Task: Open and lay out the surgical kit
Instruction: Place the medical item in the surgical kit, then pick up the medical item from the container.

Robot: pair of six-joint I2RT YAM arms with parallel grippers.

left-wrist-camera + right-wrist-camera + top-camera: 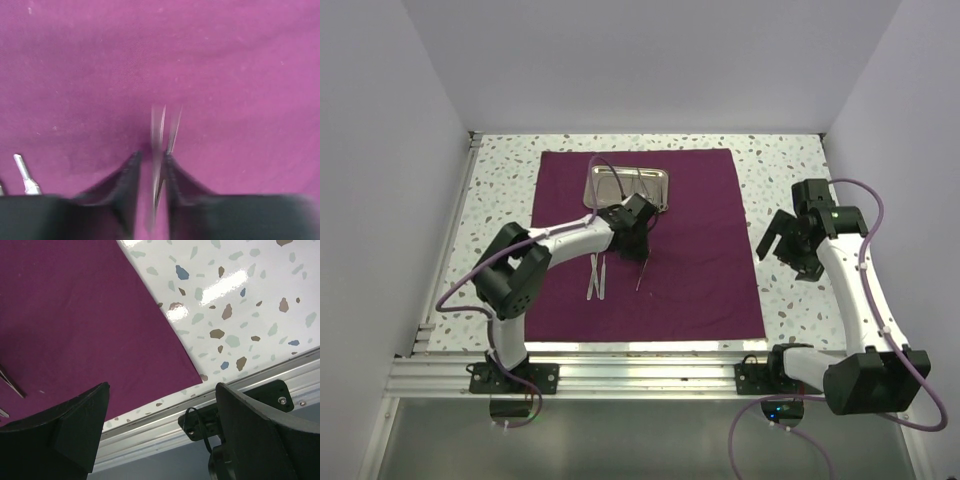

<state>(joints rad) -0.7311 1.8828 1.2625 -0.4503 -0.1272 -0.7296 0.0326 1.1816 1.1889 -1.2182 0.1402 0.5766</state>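
Note:
The surgical kit's dark purple cloth [690, 250] lies spread flat, with the shiny steel tray [628, 188] at its far edge holding slim instruments. Tweezers [597, 277] rest on the cloth left of centre. My left gripper [638, 258] hangs low over the cloth just in front of the tray. In the left wrist view its jaws [152, 157] stand slightly apart around a blurred thin metal instrument [159, 130], with cloth showing between it and the left finger. My right gripper [782, 240] hovers wide open and empty [162, 390] off the cloth's right edge.
Speckled white tabletop [790, 300] surrounds the cloth [75, 315]. An aluminium rail [640, 375] and the arm bases line the near edge. White walls close in on the left, back and right. Another instrument's tip [25, 175] lies left of my left fingers.

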